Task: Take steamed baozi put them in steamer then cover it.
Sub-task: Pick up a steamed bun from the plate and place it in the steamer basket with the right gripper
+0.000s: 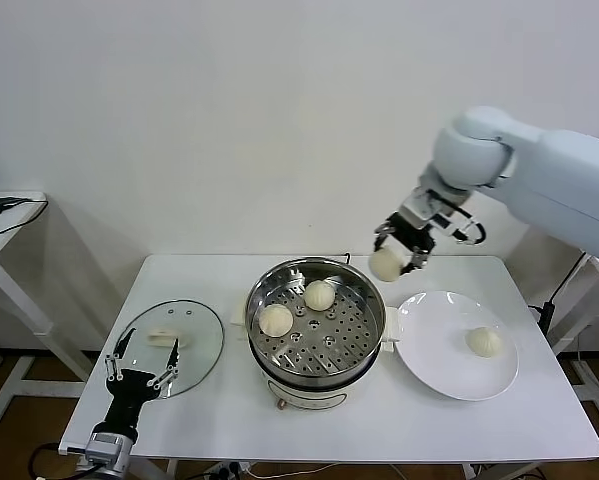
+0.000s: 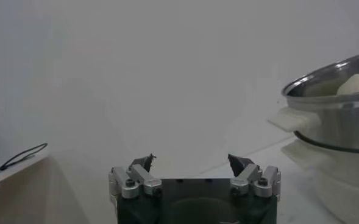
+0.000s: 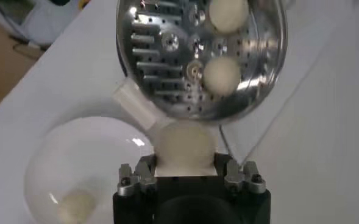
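1. Nearest, my left gripper idles wide open, empty, over the clear glass lid.
2. Centre: shiny perforated steel steamer holds 2 buns.
3. Farthest, my right gripper pinches a round off-white baozi above the far-right rim; I'd carry it leftward, nearer.

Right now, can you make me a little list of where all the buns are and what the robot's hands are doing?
buns in steamer: two, on the holed tray
bun in the air: held by right gripper, above the steamer's right rim
bun on plate: one
lid: flat on the table, left of steamer
left gripper: open, raised well above the lid, holding nothing
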`<state>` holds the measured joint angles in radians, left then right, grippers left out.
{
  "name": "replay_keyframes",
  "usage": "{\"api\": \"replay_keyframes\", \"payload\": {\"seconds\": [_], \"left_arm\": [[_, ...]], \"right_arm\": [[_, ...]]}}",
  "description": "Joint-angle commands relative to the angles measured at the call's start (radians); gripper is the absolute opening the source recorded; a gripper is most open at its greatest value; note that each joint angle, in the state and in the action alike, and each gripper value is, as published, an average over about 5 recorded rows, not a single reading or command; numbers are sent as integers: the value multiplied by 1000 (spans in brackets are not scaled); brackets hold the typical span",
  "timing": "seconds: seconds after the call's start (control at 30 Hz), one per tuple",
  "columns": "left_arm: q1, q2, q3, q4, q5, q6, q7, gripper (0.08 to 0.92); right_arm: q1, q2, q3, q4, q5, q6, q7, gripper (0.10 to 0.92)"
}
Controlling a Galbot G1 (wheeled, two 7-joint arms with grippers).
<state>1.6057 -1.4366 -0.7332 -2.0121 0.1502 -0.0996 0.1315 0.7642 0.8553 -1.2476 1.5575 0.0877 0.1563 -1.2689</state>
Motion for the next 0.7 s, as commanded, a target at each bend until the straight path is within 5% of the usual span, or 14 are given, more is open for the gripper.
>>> {"api": "replay_keyframes", "payload": {"seconds": [0.03,0.7], "left_arm": [[-3,1,-5,5,-3,-2,3,823],[-23,5,-16,35,-14,1,6,823]], "right_arm": [[39,212,-84,5,-75,225,72,653],[-124,283,-86,40,-183,355,131,653]]}}
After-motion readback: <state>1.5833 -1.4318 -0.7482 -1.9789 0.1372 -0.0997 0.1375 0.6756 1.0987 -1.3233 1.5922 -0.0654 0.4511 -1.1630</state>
